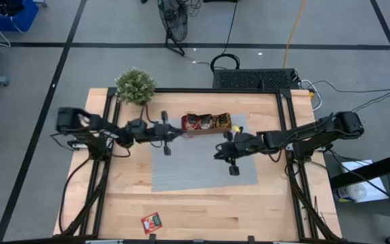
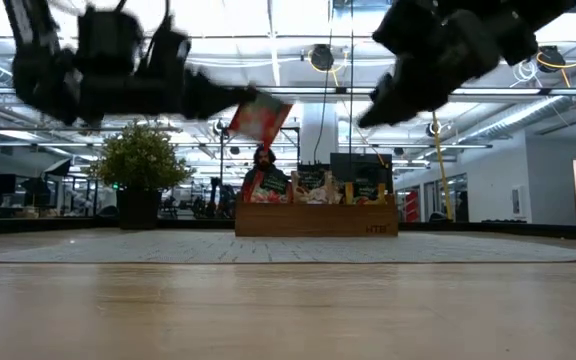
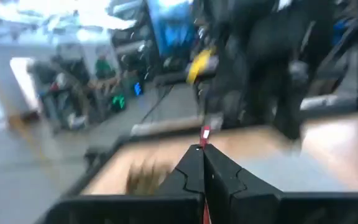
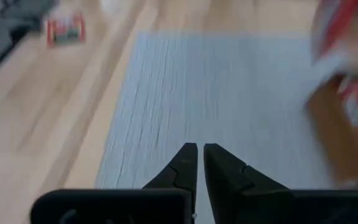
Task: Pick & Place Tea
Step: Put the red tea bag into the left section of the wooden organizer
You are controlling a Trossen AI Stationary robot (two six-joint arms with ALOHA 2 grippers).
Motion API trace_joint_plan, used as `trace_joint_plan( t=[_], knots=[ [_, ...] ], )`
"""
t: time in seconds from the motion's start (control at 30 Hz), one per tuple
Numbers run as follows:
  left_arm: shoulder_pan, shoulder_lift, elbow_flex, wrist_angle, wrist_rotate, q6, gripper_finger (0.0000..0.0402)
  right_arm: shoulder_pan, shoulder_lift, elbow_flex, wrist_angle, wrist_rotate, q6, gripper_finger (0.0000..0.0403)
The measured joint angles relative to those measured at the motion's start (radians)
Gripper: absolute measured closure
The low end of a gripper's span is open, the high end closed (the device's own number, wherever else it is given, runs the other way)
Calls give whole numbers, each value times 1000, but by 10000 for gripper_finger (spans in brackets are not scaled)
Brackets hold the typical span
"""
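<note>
1. Nearest the low camera lies the bare wooden counter (image 2: pixel 288 310), with a grey mat (image 1: pixel 202 159) spread over its middle.
2. The left gripper (image 1: pixel 177 133) hangs above the mat's far left part, just beside the left end of the wooden tray (image 1: pixel 207 129). Its fingers (image 3: pixel 188 177) are clenched on a red tea packet (image 2: pixel 259 116), held tilted in the air, level with the top of the low view; in the left wrist view only a thin red edge of the packet shows past the fingertips.
3. The right gripper (image 1: pixel 219 150) hovers over the mat, nearer the middle, on the front side of the tray. Its fingers (image 4: pixel 185 165) are pressed almost together with only a narrow slit between them, and nothing is gripped.
4. The tray stands at the mat's far edge, packed with upright tea packets (image 1: pixel 206 120) in red, green and orange-yellow wrappers.
5. One loose red packet (image 1: pixel 151 222) lies flat on the bare counter near the front edge, well apart from the mat and both grippers.
6. A small potted plant (image 1: pixel 135 86) stands at the far left corner of the counter.
</note>
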Motion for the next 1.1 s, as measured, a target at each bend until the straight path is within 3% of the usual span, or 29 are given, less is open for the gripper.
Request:
trace_joint_plan(
  t=[0.13, 0.23, 0.4, 0.7, 1.1],
  knots=[
    [66, 161, -37, 288, -11, -4, 401, 2, 6, -73, 193, 23, -50, 385],
    [84, 253, 25, 255, -18, -6, 401, 2, 3, -114, 364, 25, -71, 385],
    [84, 369, 120, 276, -24, 42, 401, -4, 6, -174, 480, 26, -74, 385],
    [115, 390, 110, 234, -76, 84, 401, -3, 4, -189, 483, 25, -73, 385],
    [159, 391, 102, 144, -71, 81, 401, -3, 4, -189, 480, 25, -105, 385]
  ],
)
